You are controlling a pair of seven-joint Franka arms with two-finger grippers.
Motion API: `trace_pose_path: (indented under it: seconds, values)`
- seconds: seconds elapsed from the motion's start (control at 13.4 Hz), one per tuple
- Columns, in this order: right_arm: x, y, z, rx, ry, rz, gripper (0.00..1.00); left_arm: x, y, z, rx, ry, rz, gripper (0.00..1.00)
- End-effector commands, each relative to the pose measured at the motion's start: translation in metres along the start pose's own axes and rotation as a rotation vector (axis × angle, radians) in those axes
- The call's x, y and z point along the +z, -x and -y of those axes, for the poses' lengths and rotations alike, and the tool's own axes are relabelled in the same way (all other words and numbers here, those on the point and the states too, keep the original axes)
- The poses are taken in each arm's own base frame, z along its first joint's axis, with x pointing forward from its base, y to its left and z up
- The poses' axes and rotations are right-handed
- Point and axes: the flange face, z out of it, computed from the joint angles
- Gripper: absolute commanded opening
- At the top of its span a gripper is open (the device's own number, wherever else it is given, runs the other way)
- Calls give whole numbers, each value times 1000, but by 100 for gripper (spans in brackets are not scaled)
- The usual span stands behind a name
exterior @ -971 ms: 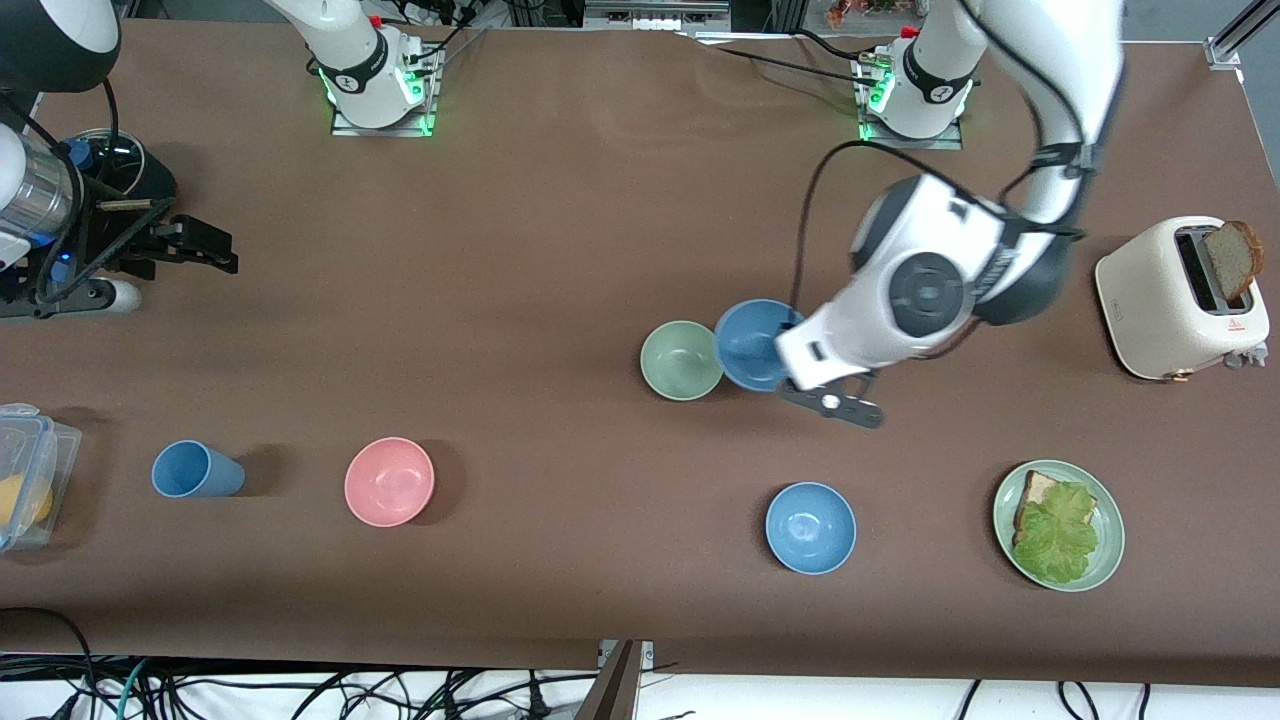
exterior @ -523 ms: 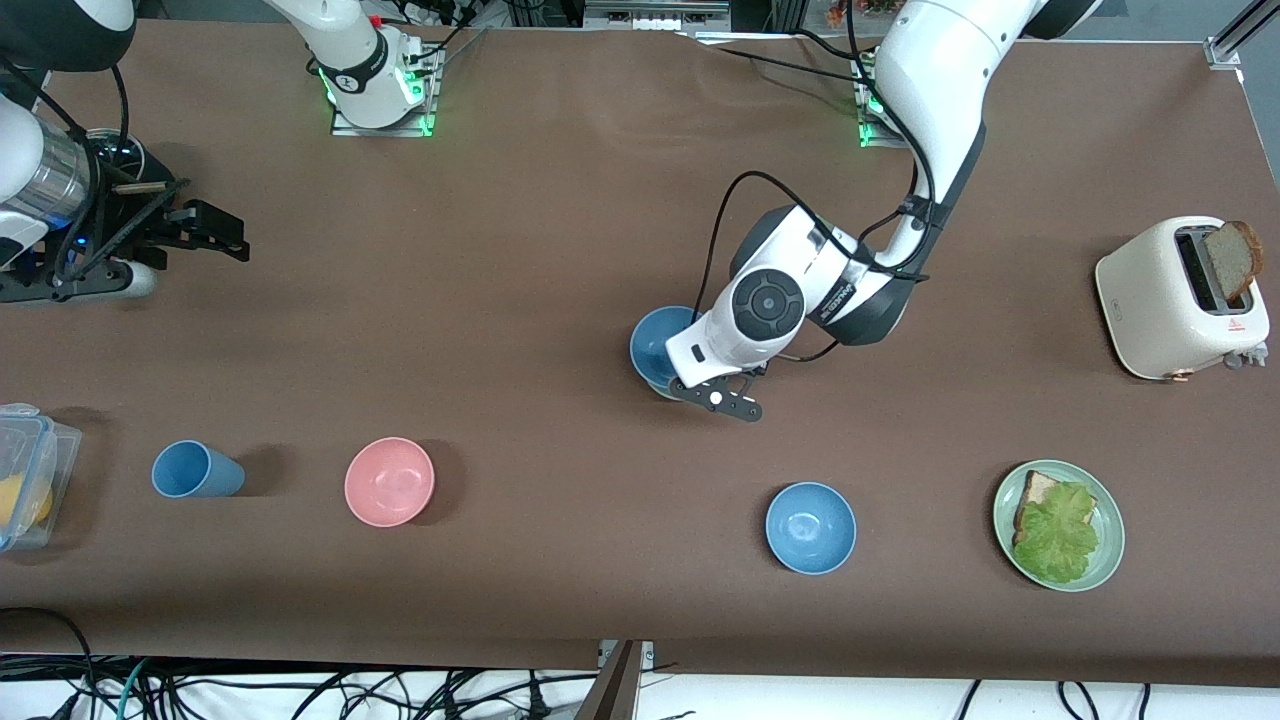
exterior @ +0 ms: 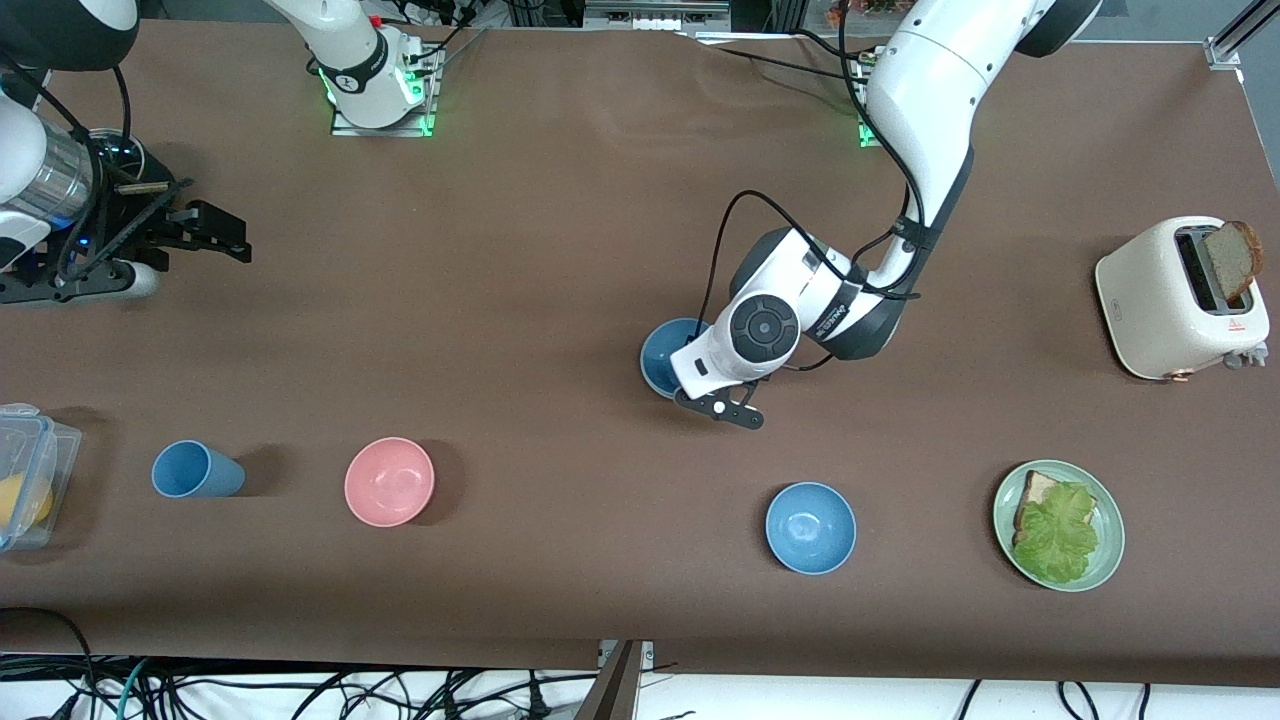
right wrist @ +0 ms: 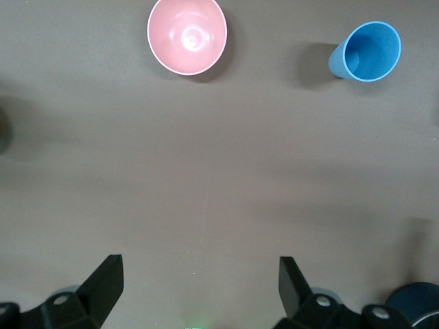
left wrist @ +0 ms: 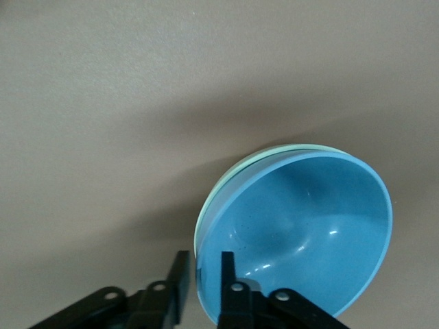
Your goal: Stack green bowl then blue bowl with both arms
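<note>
Blue bowl (left wrist: pixel 302 233): glossy, round, mouth up, nested in matte green bowl (left wrist: pixel 226 179).
Left pincer (left wrist: pixel 202 274): I saw it opening astride the blue rim.
Right pincer (right wrist: pixel 199 288): spread wide, waiting above bare bench (right wrist: pixel 219 171).

The small round blue bowl (exterior: pixel 662 355) sits in the pale green bowl (left wrist: pixel 226 179), mid frame; another blue bowl (exterior: pixel 810 527) lies lower.

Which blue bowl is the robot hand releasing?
The blue bowl sitting inside the green bowl, mid-table. The left gripper is releasing its rim. The other blue bowl sits alone, nearer the front camera, untouched.
</note>
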Motion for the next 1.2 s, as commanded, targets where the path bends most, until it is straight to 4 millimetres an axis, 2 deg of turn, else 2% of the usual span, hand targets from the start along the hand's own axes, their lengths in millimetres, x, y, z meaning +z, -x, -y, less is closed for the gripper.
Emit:
trace_pose_path:
  seconds: [0.0, 0.15, 0.3, 0.45, 0.67, 0.82, 0.9, 0.97, 1.05, 1.12]
  values:
    - [-3, 5, -4, -4, 4, -22, 100, -34, -2, 6, -4, 14, -24, 100]
    - [-3, 4, -2, -9, 5, -26, 100, -74, 8, 19, -20, -1, -12, 100]
    - [-3, 4, -1, -10, 5, -25, 100, -125, 22, 50, -55, -14, -8, 100]
    - [-4, 5, 0, -12, 5, -26, 100, -180, 41, 94, -113, -17, -6, 100]
    - [-4, 5, 1, -15, 6, -26, 100, -257, 81, 181, -204, -13, -10, 100]
    - [-6, 5, 1, -13, 13, -30, 100, -292, 104, 245, -140, 0, -44, 100]
    - [-5, 4, 1, -15, 14, -30, 100, -314, 126, 264, -115, -6, -84, 100]
    - [-6, 4, 1, -15, 14, -32, 100, -322, 151, 272, -117, -16, -90, 100]
    - [-6, 4, 1, -15, 14, -32, 100, -326, 178, 268, -130, -21, -92, 100]
    - [-6, 4, 1, -15, 14, -32, 100, -319, 195, 263, -134, -41, -109, 100]
